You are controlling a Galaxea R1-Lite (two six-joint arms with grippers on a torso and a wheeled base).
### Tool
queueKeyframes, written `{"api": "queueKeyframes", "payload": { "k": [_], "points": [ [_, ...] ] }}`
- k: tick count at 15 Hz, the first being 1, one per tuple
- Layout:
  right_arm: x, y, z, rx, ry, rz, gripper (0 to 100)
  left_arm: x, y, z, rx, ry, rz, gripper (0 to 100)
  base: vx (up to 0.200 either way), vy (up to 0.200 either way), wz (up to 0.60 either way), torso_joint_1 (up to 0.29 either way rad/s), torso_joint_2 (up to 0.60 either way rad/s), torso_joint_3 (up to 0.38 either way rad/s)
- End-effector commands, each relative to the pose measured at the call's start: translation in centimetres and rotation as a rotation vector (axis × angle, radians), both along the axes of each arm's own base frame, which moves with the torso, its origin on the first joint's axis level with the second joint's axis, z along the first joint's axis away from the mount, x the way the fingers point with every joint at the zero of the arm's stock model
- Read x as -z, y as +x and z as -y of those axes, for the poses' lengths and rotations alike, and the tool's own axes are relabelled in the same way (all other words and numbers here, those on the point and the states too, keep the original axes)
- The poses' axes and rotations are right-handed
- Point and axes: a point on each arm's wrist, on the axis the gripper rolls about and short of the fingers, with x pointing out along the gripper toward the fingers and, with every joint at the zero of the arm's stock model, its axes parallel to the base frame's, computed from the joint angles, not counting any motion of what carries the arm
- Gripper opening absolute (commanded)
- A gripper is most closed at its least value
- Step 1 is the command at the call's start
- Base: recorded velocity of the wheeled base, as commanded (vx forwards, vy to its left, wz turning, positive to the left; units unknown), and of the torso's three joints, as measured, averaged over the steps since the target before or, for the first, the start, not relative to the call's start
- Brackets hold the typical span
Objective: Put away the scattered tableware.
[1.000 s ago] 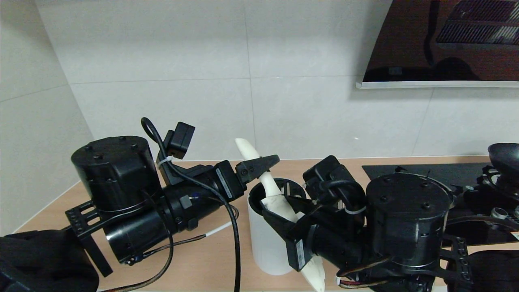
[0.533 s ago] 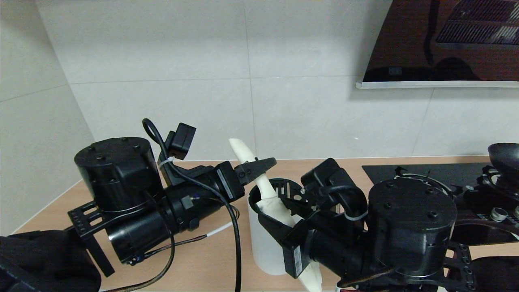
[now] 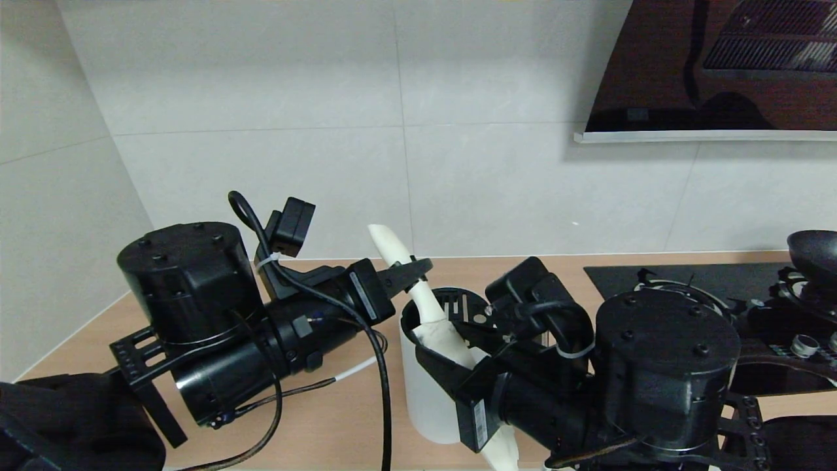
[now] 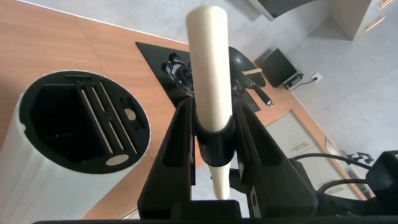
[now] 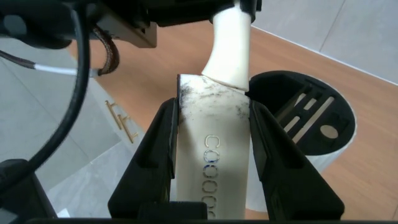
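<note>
now the left gripper (image 3: 412,269) is clenched on the round handle of the white utensil (image 3: 391,243). a second ago its upper finger stood clear of the handle and reached past it; over that second it has drawn in against it. the left wrist view shows the same, with the handle (image 4: 208,62) pinched between the two fingers (image 4: 183,134).

the right gripper (image 3: 451,341) is grasping the utensil's broad, flat end, which sits squeezed between its fingers in the right wrist view (image 5: 214,140). that arm has shifted a little toward the left arm in the same second, and the utensil's slant has changed slightly with it.

so both grippers hold the utensil, and it hangs in the air on a slant: handle up toward the counter's back edge, broad end down toward its front edge. it crosses over the white holder (image 3: 425,399) but no part of it looks to be inside yet.

the holder stands upright on the counter (image 3: 327,418) near the front edge, its black slotted top open.

i judge this as a hand-over: with the left grip set on the handle, the right can let go, and the left arm can then bring the utensil upright and lower it into the holder.
</note>
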Motion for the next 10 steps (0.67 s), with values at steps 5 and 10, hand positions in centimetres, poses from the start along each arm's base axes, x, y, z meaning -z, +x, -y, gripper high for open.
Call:
{"api": "queueKeyframes", "payload": {
  "k": [5,10],
  "points": [
    [-0.51,0.09,0.21,0.008,0.021,0.01,100,-0.26,-0.04,-0.03,-0.001,-0.004,0.008,0,0.0,0.0,0.0,0.0,0.0,0.0],
    [-0.77,0.12,0.44,0.014,0.031,0.013,100,-0.64,0.09,-0.04,-0.024,-0.009,0.018,0,0.0,0.0,0.0,0.0,0.0,0.0]
  ]
}}
